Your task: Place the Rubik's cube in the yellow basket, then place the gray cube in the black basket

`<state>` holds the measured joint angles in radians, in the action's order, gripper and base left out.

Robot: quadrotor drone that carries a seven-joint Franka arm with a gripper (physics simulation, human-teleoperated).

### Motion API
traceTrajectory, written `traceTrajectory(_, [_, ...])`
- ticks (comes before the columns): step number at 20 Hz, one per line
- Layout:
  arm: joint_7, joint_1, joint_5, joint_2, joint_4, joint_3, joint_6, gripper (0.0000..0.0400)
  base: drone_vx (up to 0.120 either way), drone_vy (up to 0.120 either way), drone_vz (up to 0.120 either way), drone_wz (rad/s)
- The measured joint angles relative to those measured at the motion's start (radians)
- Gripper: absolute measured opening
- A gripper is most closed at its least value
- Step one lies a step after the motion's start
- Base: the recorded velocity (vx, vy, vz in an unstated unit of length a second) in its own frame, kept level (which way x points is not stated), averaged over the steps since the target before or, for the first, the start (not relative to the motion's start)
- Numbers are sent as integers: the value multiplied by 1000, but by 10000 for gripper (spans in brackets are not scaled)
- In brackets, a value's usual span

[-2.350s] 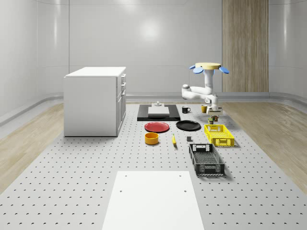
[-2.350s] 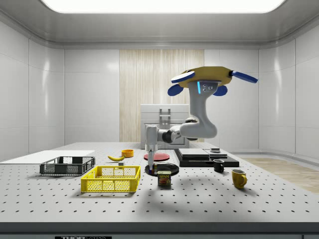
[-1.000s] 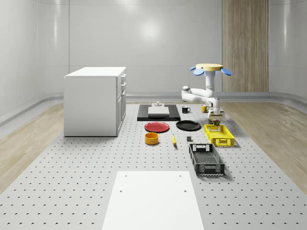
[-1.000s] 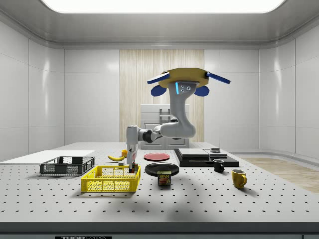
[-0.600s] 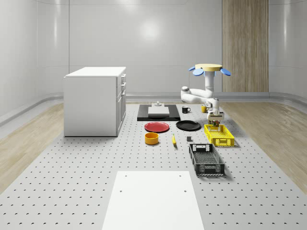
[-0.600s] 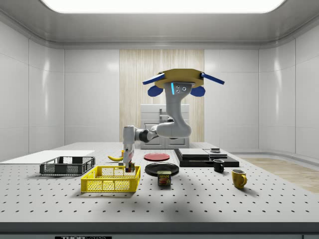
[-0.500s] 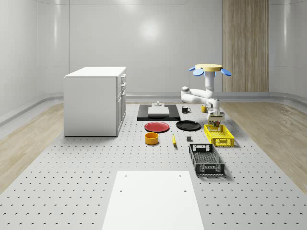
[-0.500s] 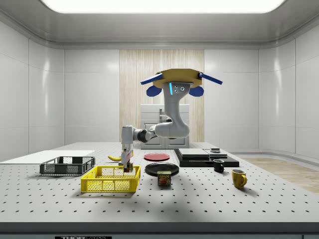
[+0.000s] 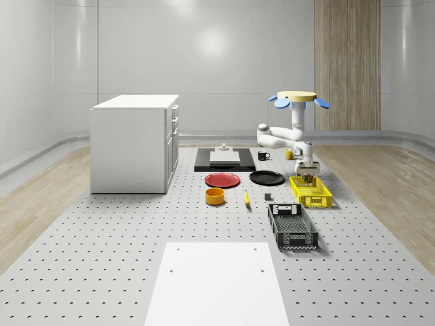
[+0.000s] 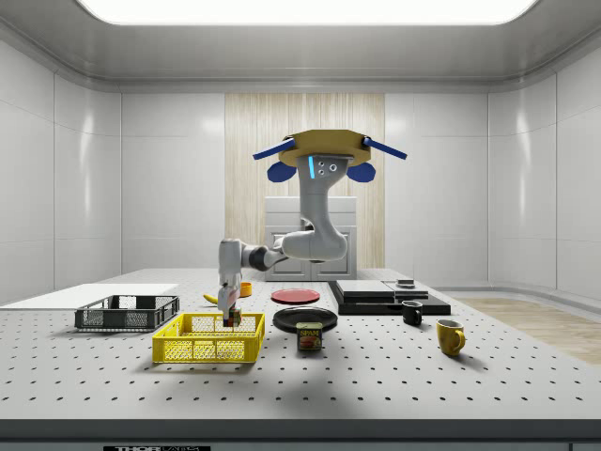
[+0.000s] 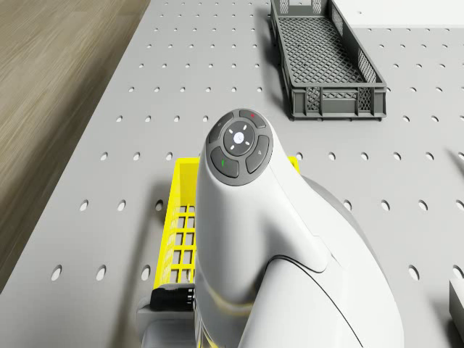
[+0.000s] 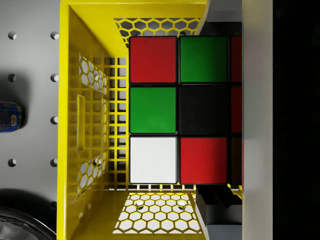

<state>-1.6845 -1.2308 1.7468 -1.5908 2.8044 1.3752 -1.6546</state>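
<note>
The Rubik's cube, with red, green and white squares, hangs over the inside of the yellow basket, at its end nearest the black plate. My gripper is shut on the cube and points straight down, its tip at the yellow basket's rim. One pale finger lies against the cube's side. The drone hovers above the table beyond the yellow basket, arm bent down to the gripper. The small gray cube sits on the table between the banana and the yellow basket. The black basket lies nearer the camera.
A black plate, red plate, orange bowl and banana lie to the whole-scene view's left of the baskets. A Spam can stands beside the yellow basket. A white cabinet stands further left.
Drone and arm have carried the Rubik's cube toward the side view's left, from beside the black plate to over the yellow basket. The gripper now sits over the basket's interior.
</note>
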Motion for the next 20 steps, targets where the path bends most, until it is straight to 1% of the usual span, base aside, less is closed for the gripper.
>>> traceTrajectory(8, [-3,-21,104,4,-27,-111,-40,350,0,0,0,0])
traceTrajectory(18, [-5,-42,194,19,-60,-206,-69,350,0,0,0,0])
traceTrajectory(20, [-4,-43,205,23,-64,-216,-71,370,0,0,0,0])
